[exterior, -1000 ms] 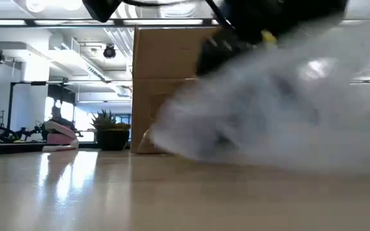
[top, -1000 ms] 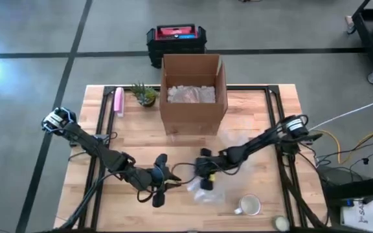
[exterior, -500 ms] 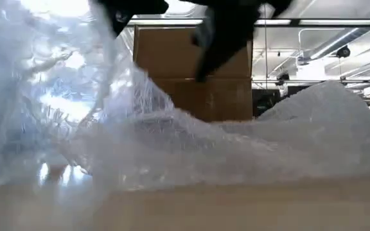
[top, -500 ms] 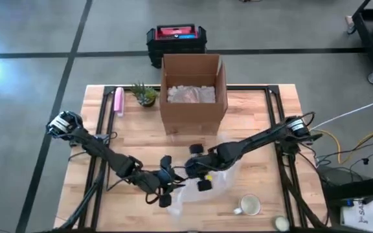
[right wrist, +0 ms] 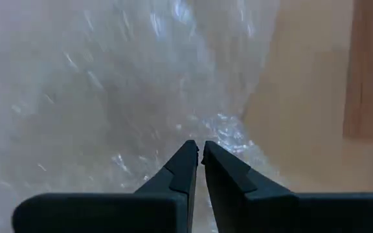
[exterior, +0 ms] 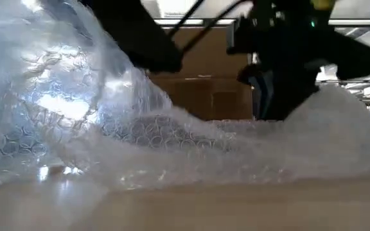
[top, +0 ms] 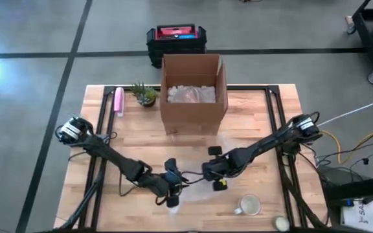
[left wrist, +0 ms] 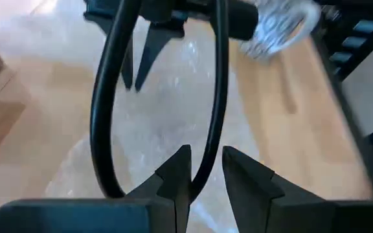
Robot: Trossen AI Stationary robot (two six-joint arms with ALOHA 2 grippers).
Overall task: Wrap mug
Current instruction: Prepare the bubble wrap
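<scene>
1. A white mug sits at the near edge of the wooden counter, toward the right side, well clear of both arms. A small round object lies just nearer the edge, close to it.
2. A clear sheet of bubble wrap is spread over the counter's near middle; in the low view it rises in a crumpled fold on one side.
3. The left gripper reaches in low over the wrap's near-left part. Its fingers are drawn narrow, with a small gap between the tips; whether any wrap is caught there cannot be told.
4. The right gripper is over the wrap's right part, just beside the left one. Its fingers are pressed almost together, with wrap right ahead of the tips; a pinch on it cannot be confirmed.
5. Farther back, an open cardboard box stands at mid-counter.
6. Left of the box stand a small potted plant and a pink object.
7. Beyond the counter, a black and red case rests on the floor.
</scene>
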